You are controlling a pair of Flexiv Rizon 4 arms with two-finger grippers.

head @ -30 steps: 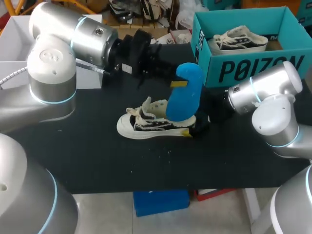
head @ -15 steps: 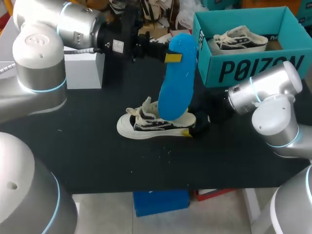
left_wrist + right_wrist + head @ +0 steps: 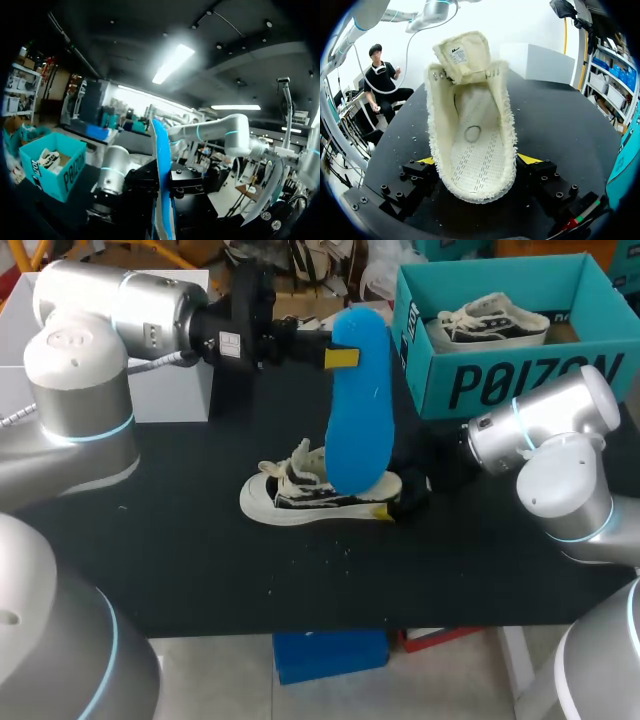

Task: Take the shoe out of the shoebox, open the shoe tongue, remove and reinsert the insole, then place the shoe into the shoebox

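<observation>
The first half of the job looks done. The white canvas low-top shoe with black side panels is out of the box and rests on its sole on the black worktop, toe towards my left arm. The right gripper pinches it at the heel, one yellow tip pressed against each side. In the right wrist view its cream tongue is folded forward. The mouth gapes wide, showing only the pale stitched footbed (no blue anywhere inside), so I judge both the opening and the removal complete.

The bright blue foam insole hangs nearly upright above the shoe. Near its upper end it is clamped between the fingers of the left gripper, and the left wrist view shows it edge-on between them. From the head view its lower end overlaps the shoe's opening, and I cannot tell how far clear it hangs.

What remains is the second half. The insole has to go back down into the shoe and be seated flat. Then the shoe goes into the open teal cardboard shoebox at the far right of the worktop, where a matching second shoe already lies.
</observation>
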